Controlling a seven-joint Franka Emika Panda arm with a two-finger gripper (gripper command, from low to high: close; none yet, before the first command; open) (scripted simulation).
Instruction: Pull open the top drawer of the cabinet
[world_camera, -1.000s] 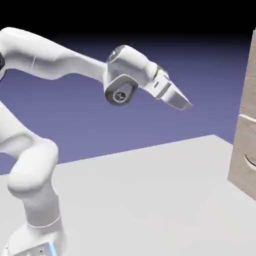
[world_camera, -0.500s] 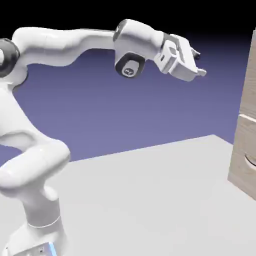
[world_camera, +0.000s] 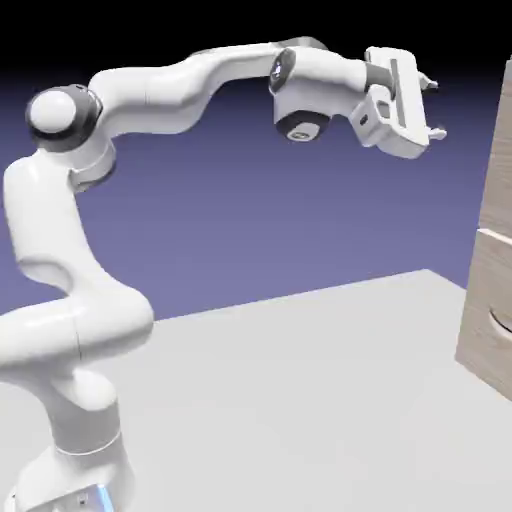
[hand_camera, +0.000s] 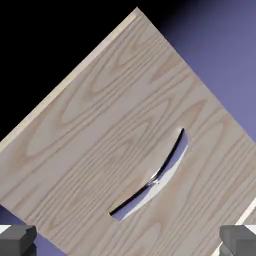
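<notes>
Right now the fingers (world_camera: 433, 108) are wide open and hold nothing. The cabinet (world_camera: 484, 300) is ahead of them, and they do not touch it. The top drawer (hand_camera: 85, 125) is in front of the fingers and looks shut. Its handle (hand_camera: 159, 185) is ahead too. In the hand view it sits higher than the fingertips, and side to side it is between them.

I think the next job is to turn the hand, line it up and go in to the handle. Things could go wrong there. If the hand goes in with this tilt, the fingers would meet the handle on a slant. One could bump it, or they could pinch just a bit of it and slip off when the arm pulls. If the hand goes in too high or too low, both tips could poke the flat wood and close on nothing. If it pushes too far, it could jam on the front. A crooked pull might make the drawer stick.

The drawer's front faces the hand. The handle's long way goes along the drawer's top edge, side to side on the cabinet. It bends like a smile, with its belly away from that top edge. In the hand view it slants from low left to high right, so it does not line up with the gap from finger to finger, and is not square across it.
</notes>
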